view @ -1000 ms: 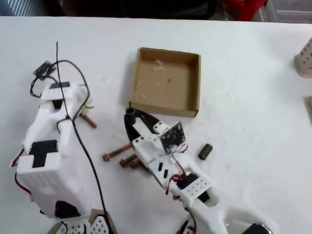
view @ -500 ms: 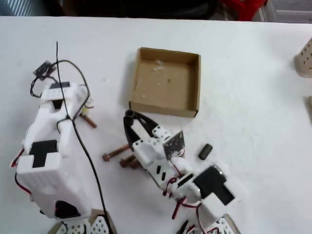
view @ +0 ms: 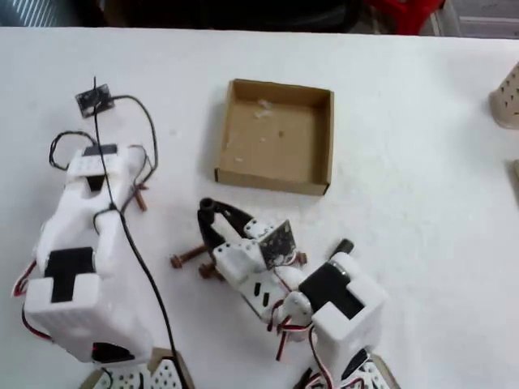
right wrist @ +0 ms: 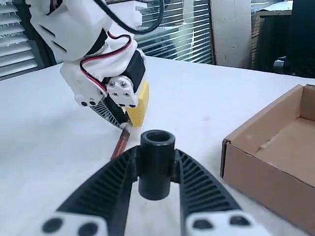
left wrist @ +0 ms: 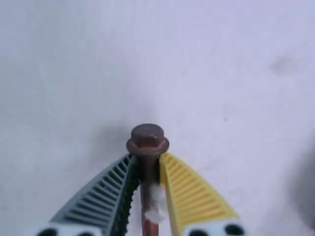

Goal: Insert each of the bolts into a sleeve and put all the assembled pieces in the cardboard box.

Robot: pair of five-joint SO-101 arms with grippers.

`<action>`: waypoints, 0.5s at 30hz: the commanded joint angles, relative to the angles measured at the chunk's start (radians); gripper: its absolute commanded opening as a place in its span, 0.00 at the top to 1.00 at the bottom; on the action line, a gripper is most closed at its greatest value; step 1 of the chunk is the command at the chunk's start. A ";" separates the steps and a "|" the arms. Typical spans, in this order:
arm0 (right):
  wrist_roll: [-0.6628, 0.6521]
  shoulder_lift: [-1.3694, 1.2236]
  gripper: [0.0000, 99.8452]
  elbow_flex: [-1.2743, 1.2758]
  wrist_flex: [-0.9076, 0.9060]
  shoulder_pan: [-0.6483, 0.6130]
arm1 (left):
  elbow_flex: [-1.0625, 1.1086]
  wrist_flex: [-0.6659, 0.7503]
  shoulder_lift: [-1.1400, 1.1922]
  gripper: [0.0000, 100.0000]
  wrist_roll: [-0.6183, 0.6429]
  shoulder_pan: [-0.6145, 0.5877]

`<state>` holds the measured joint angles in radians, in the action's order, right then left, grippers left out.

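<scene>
Two arms are closing on each other over the white table (view: 422,146). The right gripper (right wrist: 156,162), jaws clamped on an upright black sleeve (right wrist: 157,140), has drawn back from the cardboard box (view: 272,180) toward its partner in the last second. The left gripper (left wrist: 147,164), pinching a copper-coloured bolt (left wrist: 147,139) just below its head, has swung slightly. The box holds no assembled pieces and loose bolts (view: 193,254) lie between the arms, so the first insertion appears to be lining up, not yet made.
</scene>
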<state>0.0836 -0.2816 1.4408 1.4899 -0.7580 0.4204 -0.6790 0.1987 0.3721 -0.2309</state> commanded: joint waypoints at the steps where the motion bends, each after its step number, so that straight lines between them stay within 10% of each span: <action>1: 0.011 0.001 0.98 -0.020 0.028 -0.007 | 0.144 0.224 -0.176 0.98 -0.054 0.018; 15: 0.011 -0.004 0.98 -0.020 0.028 -0.016 | 0.707 1.169 -0.312 0.98 -0.075 0.061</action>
<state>0.0836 -0.2908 1.4408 1.4899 -0.7687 1.0096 0.1174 -0.0529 0.3261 -0.2156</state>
